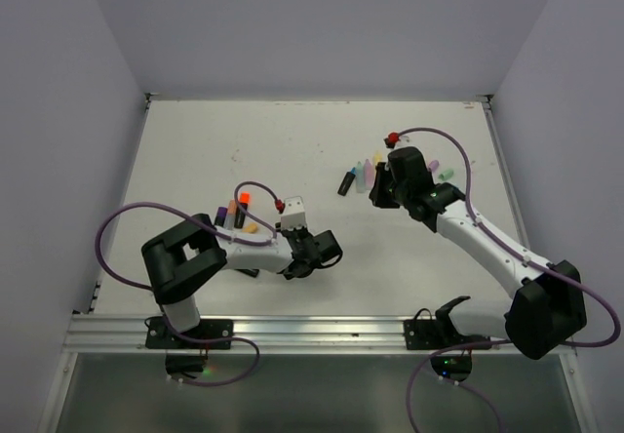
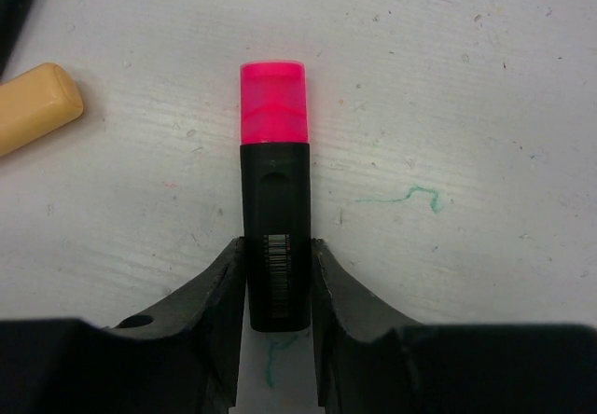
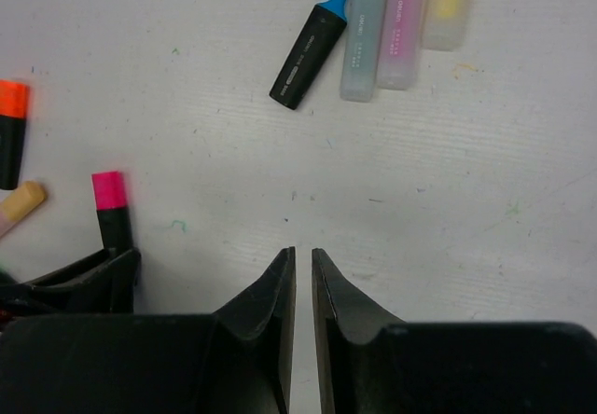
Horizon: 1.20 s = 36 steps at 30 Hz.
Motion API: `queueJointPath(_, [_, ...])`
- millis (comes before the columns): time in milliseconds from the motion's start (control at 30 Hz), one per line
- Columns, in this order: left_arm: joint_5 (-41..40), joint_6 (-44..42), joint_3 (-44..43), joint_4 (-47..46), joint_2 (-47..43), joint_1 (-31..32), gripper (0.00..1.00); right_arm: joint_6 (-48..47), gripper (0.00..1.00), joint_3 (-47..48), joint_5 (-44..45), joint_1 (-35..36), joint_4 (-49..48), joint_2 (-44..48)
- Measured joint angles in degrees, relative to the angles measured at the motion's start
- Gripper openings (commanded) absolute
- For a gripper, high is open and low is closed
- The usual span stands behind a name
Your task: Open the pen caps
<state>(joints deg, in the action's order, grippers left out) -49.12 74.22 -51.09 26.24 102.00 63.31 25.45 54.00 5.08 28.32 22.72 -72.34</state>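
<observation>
My left gripper (image 2: 277,265) is shut on the black barrel (image 2: 275,200) of a highlighter lying on the table. Its pink cap (image 2: 272,102) is on and points away from the jaws. The same pen's pink cap (image 3: 108,190) also shows in the right wrist view, beside the left gripper (image 3: 84,279). My right gripper (image 3: 303,255) is empty above bare table, its jaws closed to a thin gap. Beyond it lie a black pen with a blue end (image 3: 308,55) and mint (image 3: 364,32), pink (image 3: 403,27) and yellow (image 3: 446,8) pastel pens. From above, the left gripper (image 1: 310,257) is mid-table and the right gripper (image 1: 378,194) is by the pastel pens.
A peach pastel pen (image 2: 33,106) lies left of the pink cap. An orange-capped black pen (image 1: 242,207) and a purple one (image 1: 222,216) lie near the left arm. White walls enclose the table (image 1: 292,140) on three sides.
</observation>
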Motion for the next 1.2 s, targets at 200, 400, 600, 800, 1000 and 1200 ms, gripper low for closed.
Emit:
queueJointPath(200, [-0.3, -1.9, 1.5, -2.1, -1.7, 0.1, 0.0, 0.2, 0.55, -0.2, -3.0, 0.0, -1.7, -0.7])
queueJointPath(400, [9.0, -16.3, 16.3, -12.6, -18.8, 0.1, 0.0, 0.1, 0.76, -0.3, -11.0, -0.1, -5.8, -5.5])
queueJointPath(600, [16.2, -27.9, 18.8, -19.0, -25.4, -0.9, 0.0, 1.7, 0.75, -0.3, -20.9, -0.1, -12.6, -11.0])
queueJointPath(800, [19.7, -31.9, 20.9, -25.6, -26.4, -1.0, 0.0, 6.3, 0.71, -2.0, -30.4, 1.2, -22.8, -18.0])
queueJointPath(1000, [20.5, -33.0, 22.3, -27.9, -28.2, -1.0, 0.0, 11.7, 0.68, -5.8, -36.5, 2.4, -31.2, -21.9])
queueJointPath(1200, [20.5, -33.4, 22.3, -29.6, -30.1, -1.0, 0.0, 15.2, 0.66, -6.4, -39.2, 4.7, -36.8, -24.6])
